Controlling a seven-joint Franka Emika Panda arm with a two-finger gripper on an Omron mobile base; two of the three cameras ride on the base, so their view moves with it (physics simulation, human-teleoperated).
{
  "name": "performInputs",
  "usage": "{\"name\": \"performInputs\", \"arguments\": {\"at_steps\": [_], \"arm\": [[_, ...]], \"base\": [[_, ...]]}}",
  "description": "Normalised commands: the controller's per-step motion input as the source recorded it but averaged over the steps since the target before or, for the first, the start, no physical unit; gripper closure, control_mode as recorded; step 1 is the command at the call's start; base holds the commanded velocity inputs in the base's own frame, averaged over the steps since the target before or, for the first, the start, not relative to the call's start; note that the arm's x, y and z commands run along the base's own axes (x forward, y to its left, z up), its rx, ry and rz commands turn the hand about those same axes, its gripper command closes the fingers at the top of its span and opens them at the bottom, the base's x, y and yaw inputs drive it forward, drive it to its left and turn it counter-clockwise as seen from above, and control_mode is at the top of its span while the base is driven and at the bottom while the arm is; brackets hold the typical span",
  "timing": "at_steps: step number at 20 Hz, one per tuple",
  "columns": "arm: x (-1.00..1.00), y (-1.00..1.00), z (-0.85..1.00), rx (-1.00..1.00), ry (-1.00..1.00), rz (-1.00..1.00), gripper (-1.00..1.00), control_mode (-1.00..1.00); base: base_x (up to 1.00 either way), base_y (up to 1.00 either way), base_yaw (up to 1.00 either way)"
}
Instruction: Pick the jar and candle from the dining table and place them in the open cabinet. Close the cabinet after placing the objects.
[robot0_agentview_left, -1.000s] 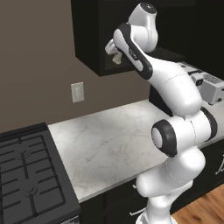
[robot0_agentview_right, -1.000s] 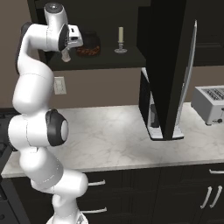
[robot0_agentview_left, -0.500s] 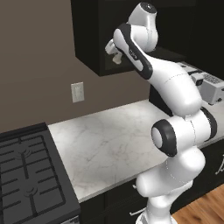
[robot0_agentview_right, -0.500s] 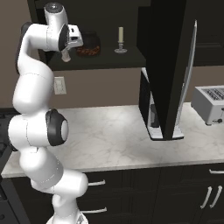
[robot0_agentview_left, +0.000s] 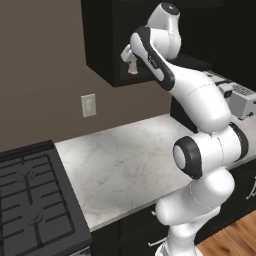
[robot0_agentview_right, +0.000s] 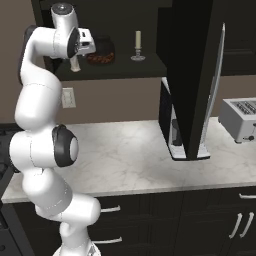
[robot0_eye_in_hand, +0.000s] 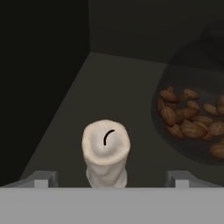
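The cream-white candle (robot0_eye_in_hand: 106, 151), with a dark wick, stands on the floor of the open black cabinet (robot0_agentview_right: 115, 72) near its front left. My gripper (robot0_eye_in_hand: 111, 179) is open, and its grey fingertips (robot0_eye_in_hand: 41, 179) stand wide on either side of the candle without touching it. In the right base view the gripper (robot0_agentview_right: 76, 59) hangs over the candle (robot0_agentview_right: 75, 66). The left base view shows the gripper (robot0_agentview_left: 131, 61) and the candle (robot0_agentview_left: 133, 70) at the cabinet's mouth. The jar (robot0_eye_in_hand: 192, 118) with brown contents stands to the right and further in; it is also the jar (robot0_agentview_right: 102, 50). The dining table is out of view.
A slim taper on a silvery holder (robot0_agentview_right: 137, 46) stands further right in the cabinet. The cabinet door (robot0_agentview_right: 197, 75) swings out over the marble counter (robot0_agentview_right: 130, 150), with its long silver handle (robot0_agentview_right: 216, 90). A toaster (robot0_agentview_right: 240, 119) sits at the right and a stove (robot0_agentview_left: 30, 200) at the left.
My fingers have opened and let go of the candle, which now stands on the cabinet floor. The arm has hardly moved.
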Motion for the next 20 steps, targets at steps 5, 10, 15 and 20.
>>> {"name": "performInputs", "arguments": {"at_steps": [5, 10, 15, 20], "arm": [[-0.01, -0.19, 0.02, 0.0, 0.0, 0.0, -1.0, -1.0], [-0.5, -0.48, 0.09, 0.03, -0.03, 0.0, -1.0, -1.0], [-0.89, -0.38, 0.11, 0.05, -0.1, 0.0, -1.0, -1.0], [-1.0, -0.24, 0.02, 0.04, -0.14, 0.0, -1.0, -1.0]], "base": [[0.0, 0.0, 0.0], [0.0, 0.0, 0.0], [0.0, 0.0, 0.0], [0.0, 0.0, 0.0]]}}
